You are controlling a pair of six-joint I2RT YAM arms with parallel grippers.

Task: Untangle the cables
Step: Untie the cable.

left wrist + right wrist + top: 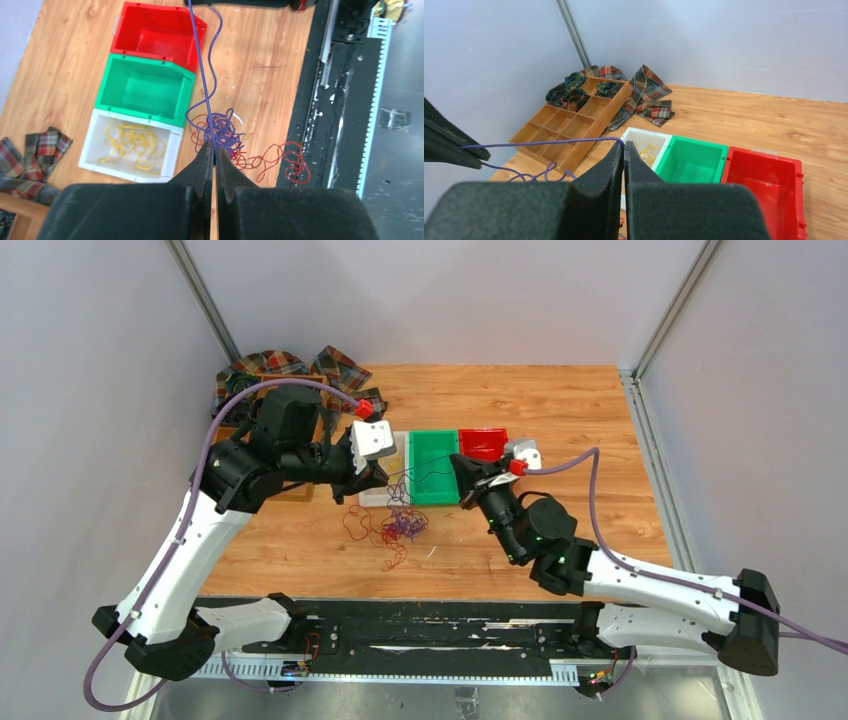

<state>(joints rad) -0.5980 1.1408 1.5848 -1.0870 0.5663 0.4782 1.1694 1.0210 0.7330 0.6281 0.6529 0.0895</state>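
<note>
3 cameras, 1 shared landmark: the green bin (433,466).
Top external looks down from high behind the arm bases (165,645), well away from the green bin. Left wrist looks steeply down from above, close beside the bin. Right wrist sits low and near, facing across the bin toward the back wall (724,45).

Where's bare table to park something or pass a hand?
Free: the table behind the red bin and green bin, from the plaid cloths to the right edge. Crowded: in front of the bins, the cables lie clumped, with a purple wire taut between left pincer and right pincer.
</note>
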